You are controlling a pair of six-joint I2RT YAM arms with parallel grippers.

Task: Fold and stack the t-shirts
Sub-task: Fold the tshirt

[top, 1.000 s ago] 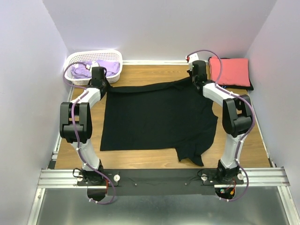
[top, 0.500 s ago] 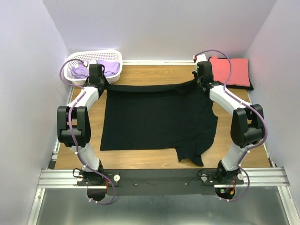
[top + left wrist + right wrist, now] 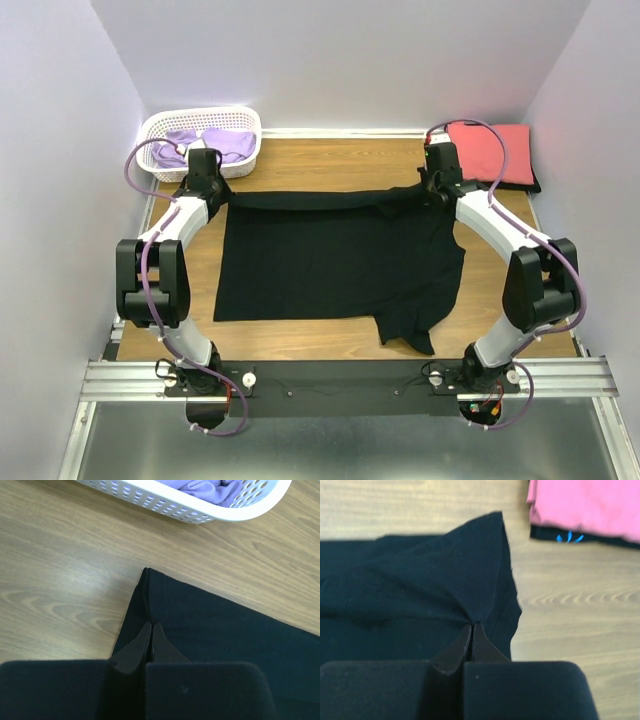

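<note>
The plain black t-shirt [image 3: 335,260] lies spread on the wooden table, its far edge pulled taut between my two grippers. My left gripper [image 3: 208,192] is shut on the shirt's far left corner [image 3: 150,611], just in front of the basket. My right gripper [image 3: 436,188] is shut on the far right edge [image 3: 470,605]. A folded coral-red t-shirt [image 3: 492,152] lies at the far right on a dark one with a teal mark [image 3: 568,537]. A lavender t-shirt [image 3: 222,143] sits in the basket.
The white lattice basket [image 3: 165,122] stands at the far left corner, close behind my left gripper; its rim shows in the left wrist view [image 3: 200,511]. Walls close in on the left, back and right. A metal rail [image 3: 340,378] runs along the near edge.
Both grippers moved toward me with the shirt's far edge, stretching it straighter. The right gripper shifted mostly toward me; the left drew slightly away from the basket.
</note>
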